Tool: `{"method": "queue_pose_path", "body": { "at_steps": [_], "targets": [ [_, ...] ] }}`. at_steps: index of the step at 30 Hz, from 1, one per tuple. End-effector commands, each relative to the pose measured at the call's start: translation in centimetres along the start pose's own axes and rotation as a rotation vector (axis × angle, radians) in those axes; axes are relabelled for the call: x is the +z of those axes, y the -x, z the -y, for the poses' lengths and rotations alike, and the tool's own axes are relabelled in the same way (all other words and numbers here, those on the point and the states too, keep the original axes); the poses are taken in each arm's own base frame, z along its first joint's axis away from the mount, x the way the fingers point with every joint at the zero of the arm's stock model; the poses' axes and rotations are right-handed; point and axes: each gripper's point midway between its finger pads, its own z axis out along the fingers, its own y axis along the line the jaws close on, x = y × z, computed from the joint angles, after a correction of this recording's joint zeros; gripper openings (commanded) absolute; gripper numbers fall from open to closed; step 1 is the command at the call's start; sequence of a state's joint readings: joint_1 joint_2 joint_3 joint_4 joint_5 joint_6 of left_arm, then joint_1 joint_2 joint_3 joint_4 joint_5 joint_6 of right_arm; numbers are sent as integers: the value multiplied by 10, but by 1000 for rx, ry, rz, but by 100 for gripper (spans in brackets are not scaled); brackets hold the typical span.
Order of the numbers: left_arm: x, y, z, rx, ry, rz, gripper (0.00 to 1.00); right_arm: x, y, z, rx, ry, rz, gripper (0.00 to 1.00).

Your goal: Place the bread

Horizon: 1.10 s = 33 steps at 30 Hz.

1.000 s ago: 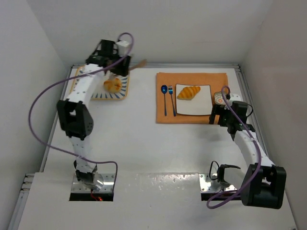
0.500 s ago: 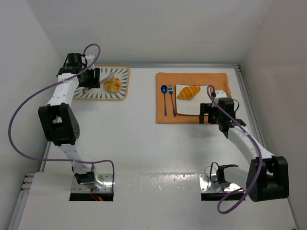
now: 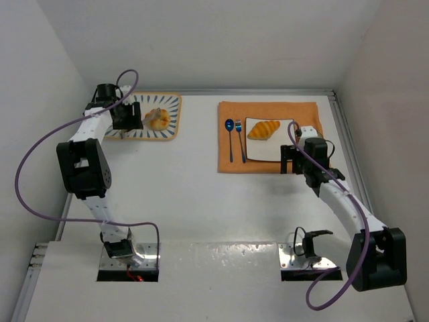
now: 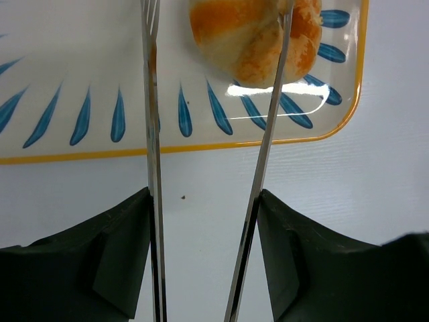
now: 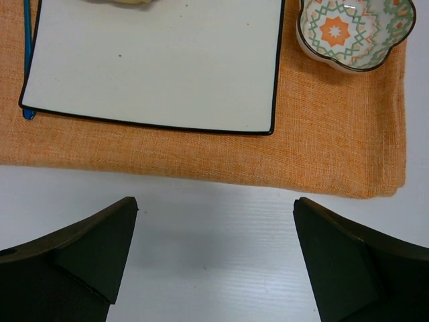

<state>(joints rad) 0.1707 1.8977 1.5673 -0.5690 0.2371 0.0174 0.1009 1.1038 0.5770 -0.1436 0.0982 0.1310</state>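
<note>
Tongs (image 4: 153, 134) clamped in the left gripper (image 4: 204, 201) have swung down within the past second from above the blue-petalled tray (image 3: 171, 100). They now reach across it from the left, one blade at the left edge of the round bun (image 4: 255, 33), the other crossing its right half. Whether they already pinch it cannot be told. The bun rests on the tray, not yet lifted.

The croissant (image 3: 263, 129) already sits on the far part of the white square plate (image 5: 154, 60), so the bun looks to be the last piece to carry.

The right gripper (image 5: 214, 208), fingers spread and empty, has shifted left along the near edge of the orange placemat (image 3: 268, 107) and hangs just short of the plate. A spoon (image 3: 230, 127) and fork (image 3: 239, 134) flank the plate's left side, and a patterned bowl (image 5: 355, 30) sits at its right corner. The plate's near half is bare.
</note>
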Motion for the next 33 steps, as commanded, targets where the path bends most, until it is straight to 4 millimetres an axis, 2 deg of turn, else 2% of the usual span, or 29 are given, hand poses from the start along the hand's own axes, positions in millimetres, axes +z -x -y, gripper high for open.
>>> {"method": "queue_pose_path", "body": {
  "at_steps": [1,6,8,11,12,13,16,17,19,21,23,24,25,26,27,28,30,31,32,33],
  "targets": [
    [5,8,7,-30,-37,37,66,-6,14,4,-15,-23,45,100],
    [9,-2,6,-45,-26,14,50,-7,12,6,-17,-33,42,100],
    [5,0,6,-43,-25,23,46,-8,13,6,-19,-33,47,100],
    [-2,4,11,-40,-46,35,32,-8,15,6,-14,-34,52,100],
    [-6,11,12,-37,-45,46,26,-7,15,6,-14,-32,50,100],
    [-6,11,12,-37,-45,46,24,-7,14,6,-14,-32,47,100],
    [-18,29,11,-27,-33,84,23,-7,14,6,-14,-34,49,100],
    [-27,44,12,-17,-30,122,21,-8,13,8,-10,-47,47,100],
    [-37,58,18,-2,-34,154,20,-9,11,11,-6,-63,49,100],
    [-51,78,32,28,-54,203,20,-10,7,22,22,-113,32,100],
    [-64,89,55,86,-81,228,20,-12,3,41,94,-184,25,100],
    [-69,94,75,113,-118,232,20,-13,0,45,127,-195,19,100],
    [-75,96,88,142,-134,239,20,-13,-2,48,156,-204,17,100],
    [-78,97,101,179,-160,239,20,-14,-7,64,202,-247,9,100],
    [-84,98,115,206,-179,235,20,-15,-8,67,217,-254,13,100],
    [-85,95,146,248,-225,228,20,-15,-9,69,237,-252,16,100],
    [-81,87,180,314,-275,202,20,-17,-12,83,279,-291,23,100],
    [-86,87,219,369,-333,216,20,-17,-16,84,291,-294,13,100],
    [-85,85,240,407,-363,217,20,-19,-16,89,305,-308,19,100],
    [-73,76,260,432,-392,185,20,-21,-16,91,306,-315,20,100]
  ]
}}
